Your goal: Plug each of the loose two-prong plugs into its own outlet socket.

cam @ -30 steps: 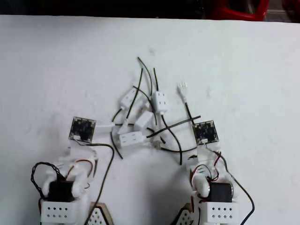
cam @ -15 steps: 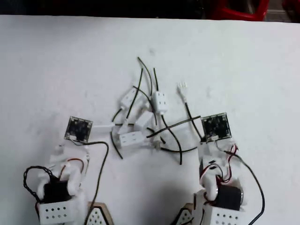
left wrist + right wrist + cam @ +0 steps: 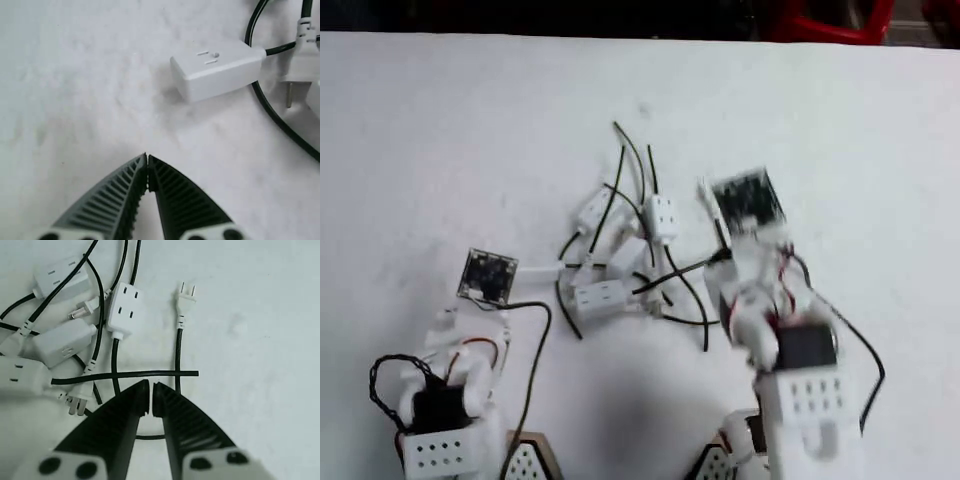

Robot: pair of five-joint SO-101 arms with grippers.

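Several two-prong plugs lie loose, nothing gripped.
One sits just beside the double socket block (image 3: 124, 307), prongs free; the right gripper (image 3: 150, 387) hovers near that block, jaws closed on nothing; the left gripper (image 3: 147, 159), pinched together and empty too, sits farther from it.

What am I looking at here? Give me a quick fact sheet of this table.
Surface: white table
Middle: tangle of white outlet blocks and black cords
Loose plugs: several two-prong plugs, unplugged, one beside a double outlet block
Left gripper: shut, empty, facing a single outlet socket
Right gripper: shut, empty, pointing toward a two-prong plug
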